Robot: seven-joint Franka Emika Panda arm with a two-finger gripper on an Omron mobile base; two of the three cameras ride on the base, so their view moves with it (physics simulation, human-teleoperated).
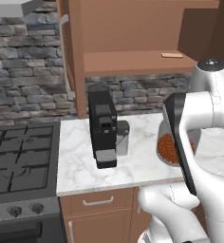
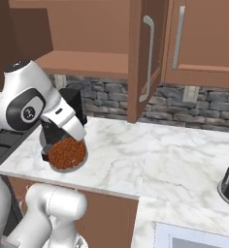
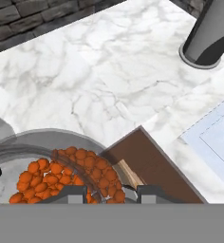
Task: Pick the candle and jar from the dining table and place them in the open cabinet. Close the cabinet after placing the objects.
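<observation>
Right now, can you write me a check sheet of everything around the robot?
Surface: white marble counter, mostly bare.
Job's things: jar of reddish-brown bits near the counter's front edge; cannot tell if it rests or is lifted. The cabinet stands open, and a small tan thing lies on its shelf, too small to name.
Clutter: black coffee machine; dark grey cone.
Grippers: pincer shut on the jar.
Cables: nothing seen.
Surroundings: stove, stone wall, wooden drawers below the counter.
</observation>
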